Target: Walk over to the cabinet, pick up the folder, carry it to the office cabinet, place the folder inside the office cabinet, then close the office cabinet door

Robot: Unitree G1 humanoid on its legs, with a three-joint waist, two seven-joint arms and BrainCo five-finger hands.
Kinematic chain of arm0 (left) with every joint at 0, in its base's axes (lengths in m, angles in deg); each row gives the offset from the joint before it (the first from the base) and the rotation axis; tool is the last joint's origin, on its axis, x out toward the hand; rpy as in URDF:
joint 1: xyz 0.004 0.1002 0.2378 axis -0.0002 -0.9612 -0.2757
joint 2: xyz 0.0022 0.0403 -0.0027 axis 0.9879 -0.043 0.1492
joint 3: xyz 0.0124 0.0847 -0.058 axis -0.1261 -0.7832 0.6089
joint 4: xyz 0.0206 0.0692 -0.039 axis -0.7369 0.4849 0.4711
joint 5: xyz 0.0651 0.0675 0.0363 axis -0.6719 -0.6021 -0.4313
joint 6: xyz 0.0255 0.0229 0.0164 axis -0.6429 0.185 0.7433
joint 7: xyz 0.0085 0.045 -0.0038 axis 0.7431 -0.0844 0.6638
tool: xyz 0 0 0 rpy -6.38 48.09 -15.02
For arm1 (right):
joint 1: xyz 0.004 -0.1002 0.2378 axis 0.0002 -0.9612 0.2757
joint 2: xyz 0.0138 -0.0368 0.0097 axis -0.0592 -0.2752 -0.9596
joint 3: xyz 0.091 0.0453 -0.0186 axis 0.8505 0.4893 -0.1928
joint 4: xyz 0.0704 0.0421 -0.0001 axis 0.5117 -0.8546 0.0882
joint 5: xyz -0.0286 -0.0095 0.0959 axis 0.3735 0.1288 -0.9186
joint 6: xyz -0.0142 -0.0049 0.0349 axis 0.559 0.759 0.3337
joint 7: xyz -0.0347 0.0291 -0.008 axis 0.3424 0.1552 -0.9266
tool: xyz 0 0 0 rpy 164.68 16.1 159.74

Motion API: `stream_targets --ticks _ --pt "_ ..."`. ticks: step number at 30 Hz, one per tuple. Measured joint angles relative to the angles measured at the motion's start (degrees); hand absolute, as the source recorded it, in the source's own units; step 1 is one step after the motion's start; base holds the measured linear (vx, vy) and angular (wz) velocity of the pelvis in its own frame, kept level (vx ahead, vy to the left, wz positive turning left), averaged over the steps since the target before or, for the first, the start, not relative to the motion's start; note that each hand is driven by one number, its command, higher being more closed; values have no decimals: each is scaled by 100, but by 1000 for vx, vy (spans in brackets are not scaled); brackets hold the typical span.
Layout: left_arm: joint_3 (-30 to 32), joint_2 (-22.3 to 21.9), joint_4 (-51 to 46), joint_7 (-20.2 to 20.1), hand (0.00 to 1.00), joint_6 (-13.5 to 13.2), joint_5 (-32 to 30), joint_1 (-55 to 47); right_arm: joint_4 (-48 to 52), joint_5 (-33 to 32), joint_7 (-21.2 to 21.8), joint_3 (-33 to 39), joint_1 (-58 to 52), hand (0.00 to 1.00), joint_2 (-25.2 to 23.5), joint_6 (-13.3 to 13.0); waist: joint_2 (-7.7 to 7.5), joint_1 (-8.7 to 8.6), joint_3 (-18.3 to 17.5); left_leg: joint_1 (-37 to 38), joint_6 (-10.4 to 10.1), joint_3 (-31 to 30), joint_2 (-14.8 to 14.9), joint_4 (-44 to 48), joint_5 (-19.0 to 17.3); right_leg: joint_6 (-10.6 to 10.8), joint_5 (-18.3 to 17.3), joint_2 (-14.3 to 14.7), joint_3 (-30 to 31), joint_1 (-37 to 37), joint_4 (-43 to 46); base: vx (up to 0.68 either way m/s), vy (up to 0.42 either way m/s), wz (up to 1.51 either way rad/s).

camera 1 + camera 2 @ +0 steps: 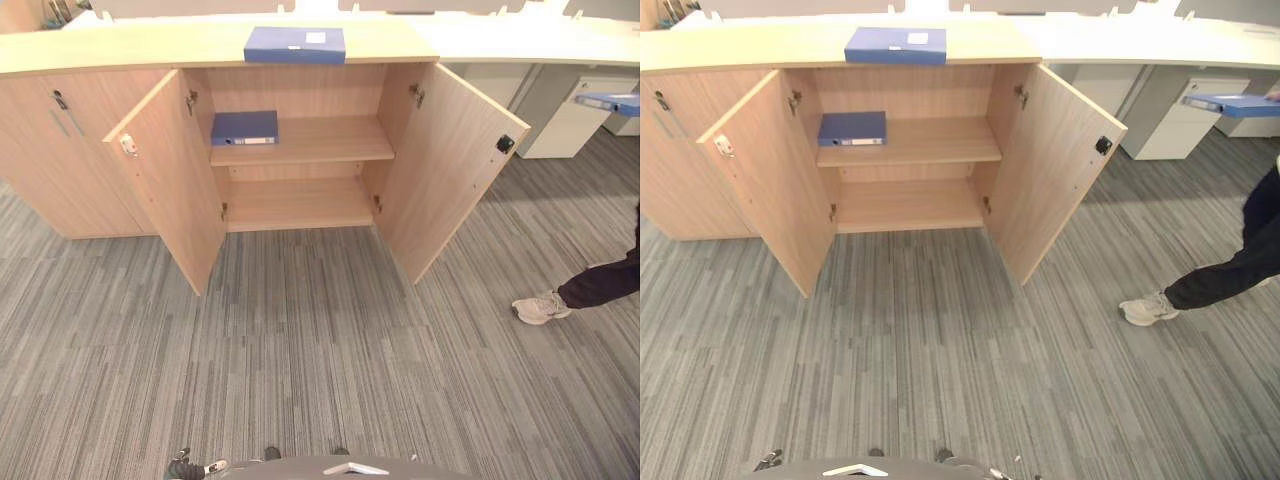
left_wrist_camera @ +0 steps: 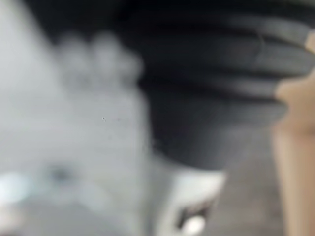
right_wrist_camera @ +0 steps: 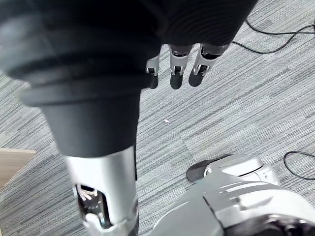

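Grey carpet (image 1: 300,350) fronts open cabinet (image 1: 445,170), folder (image 1: 295,45) on top; right hand (image 3: 178,64) relaxed, left hand (image 2: 197,73) unclear.

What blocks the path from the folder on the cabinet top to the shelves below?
Nothing visible blocks the folder. Left door and right door stand open; a second folder lies left on the upper shelf.

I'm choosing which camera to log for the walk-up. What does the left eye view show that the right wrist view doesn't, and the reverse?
Left eye view: the cabinet with both doors open, a folder on its top, a second folder on the upper shelf, a person's shoe at right. Right wrist view: the right hand, fingers relaxed, holding nothing. Both: the grey carpet.
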Motion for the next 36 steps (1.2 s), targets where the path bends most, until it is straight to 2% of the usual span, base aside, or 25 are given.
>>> stream_targets --ticks 11,20,26,32,35,36 --pt "-16 -7 34 -3 0 -9 -2 38 3 71 5 132 167 0 -36 -6 27 -22 95 113 -81 120 22 -43 19 26 17 10 -13 111 -42 -27 -27 -2" --pt "-26 -6 44 -3 0 -13 8 36 4 105 4 87 158 0 -22 0 15 -12 104 59 -62 202 24 -54 34 37 54 -12 -74 101 -197 -102 -10 -5" --pt "-29 -4 48 -3 0 -13 8 38 6 107 6 88 163 0 -21 1 3 -13 108 43 -33 286 -5 -53 -63 62 70 -72 -138 69 -247 23 11 -9" --pt "-35 8 39 -6 0 -12 10 64 3 122 4 92 208 0 1 25 -6 42 76 -86 27 506 -37 -31 -230 139 100 -96 60 -182 -200 140 17 -21" --pt "-68 39 39 -6 0 -11 11 103 18 117 5 133 267 0 -19 21 -1 16 101 -81 44 629 -61 -8 -389 252 -138 -132 162 -398 162 173 41 -22" --pt "-82 38 35 -3 0 -12 16 136 26 110 7 182 282 0 -26 18 13 -1 128 -18 49 632 -67 3 -471 298 -345 -163 143 -537 582 190 68 6"
